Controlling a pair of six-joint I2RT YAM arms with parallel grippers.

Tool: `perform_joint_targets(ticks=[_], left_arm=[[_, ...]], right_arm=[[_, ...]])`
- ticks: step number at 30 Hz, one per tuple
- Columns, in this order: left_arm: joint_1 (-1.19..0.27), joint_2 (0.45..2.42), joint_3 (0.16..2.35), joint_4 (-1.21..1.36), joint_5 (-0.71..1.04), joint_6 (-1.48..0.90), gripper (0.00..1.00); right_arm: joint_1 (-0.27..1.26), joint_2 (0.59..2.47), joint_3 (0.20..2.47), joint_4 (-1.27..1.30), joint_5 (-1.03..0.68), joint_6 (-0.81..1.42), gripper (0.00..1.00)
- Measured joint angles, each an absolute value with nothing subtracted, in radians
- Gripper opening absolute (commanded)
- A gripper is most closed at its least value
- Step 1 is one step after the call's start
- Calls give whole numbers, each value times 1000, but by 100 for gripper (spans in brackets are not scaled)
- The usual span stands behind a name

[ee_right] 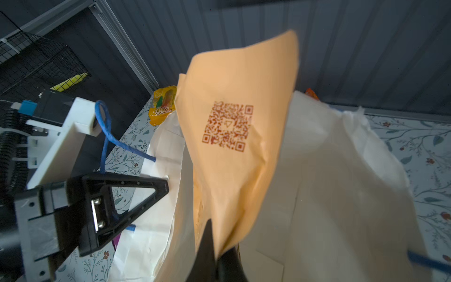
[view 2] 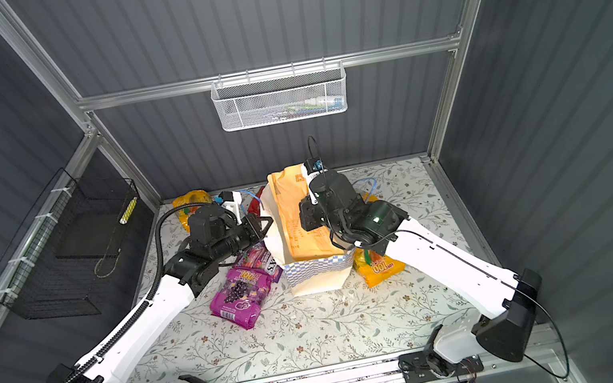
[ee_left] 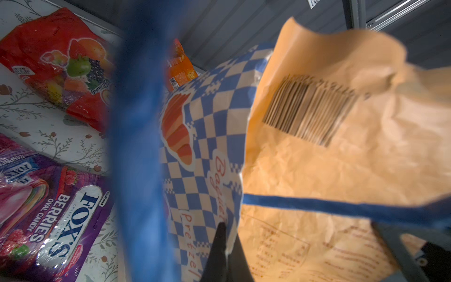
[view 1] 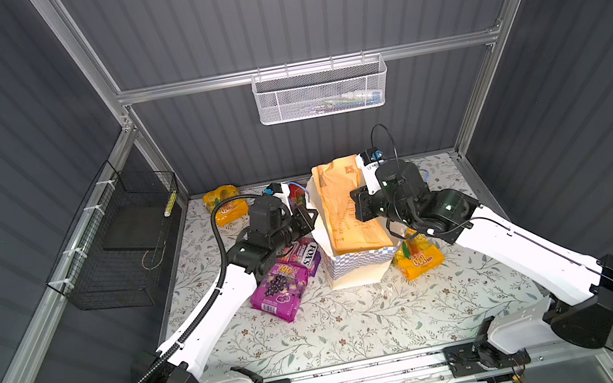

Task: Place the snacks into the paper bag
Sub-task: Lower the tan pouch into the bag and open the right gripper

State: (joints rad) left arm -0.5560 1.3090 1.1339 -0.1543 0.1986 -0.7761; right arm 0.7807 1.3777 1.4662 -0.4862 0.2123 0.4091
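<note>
The paper bag (view 1: 356, 272) (view 2: 317, 277) stands mid-table, white with a blue checkered band (ee_left: 212, 122). An orange-tan paper sheet (view 1: 344, 203) (ee_right: 239, 85) with a QR code sticks up out of it. My left gripper (view 1: 311, 217) (ee_left: 224, 229) is shut on the bag's left rim. My right gripper (ee_right: 214, 234) is shut on the tan sheet inside the bag's mouth. Snacks lie around the bag: a purple grape packet (view 1: 279, 290), a FOX'S packet (ee_left: 61, 219), a red packet (ee_left: 61, 66), a small orange one (ee_left: 181, 70), and yellow-orange "100" packets at back left (view 1: 227, 208) and right (view 1: 419, 258).
A white mesh basket (view 1: 319, 91) hangs on the back wall. A black wire basket (view 1: 124, 248) is fixed to the left wall. The bag's blue cord handle (ee_right: 105, 131) loops beside my left gripper. A floral cloth (view 1: 361, 326) covers the table.
</note>
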Motion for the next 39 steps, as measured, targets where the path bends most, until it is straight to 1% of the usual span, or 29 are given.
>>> perform_joint_targets(ticks=[5, 11, 15, 21, 22, 23, 25, 31, 35, 39], left_arm=[[-556, 1309, 1127, -133, 186, -782, 0], [-556, 1306, 1104, -117, 179, -783, 0], [-556, 1306, 1102, -108, 180, -783, 0], [-558, 1306, 1102, -104, 187, -783, 0], [-558, 1306, 1102, -103, 187, -783, 0], [-558, 1306, 1102, -103, 187, -783, 0], [-558, 1306, 1102, -104, 187, -783, 0], [-558, 1303, 1102, -120, 157, -782, 0], [-558, 1302, 1102, -145, 123, -779, 0], [-558, 1302, 1102, -150, 106, -778, 0]], right_arm=[[781, 1347, 1399, -503, 209, 479, 0], [773, 1354, 1376, -523, 202, 529, 0], [742, 1406, 1377, -520, 145, 555, 0], [691, 1536, 1406, -517, 54, 586, 0], [685, 1551, 1407, -517, 44, 591, 2], [678, 1564, 1408, -517, 30, 597, 7], [665, 1586, 1408, -517, 8, 606, 12], [656, 1579, 1408, -514, 33, 606, 49], [673, 1519, 1417, -511, 59, 559, 67], [686, 1456, 1473, -511, 33, 505, 85]])
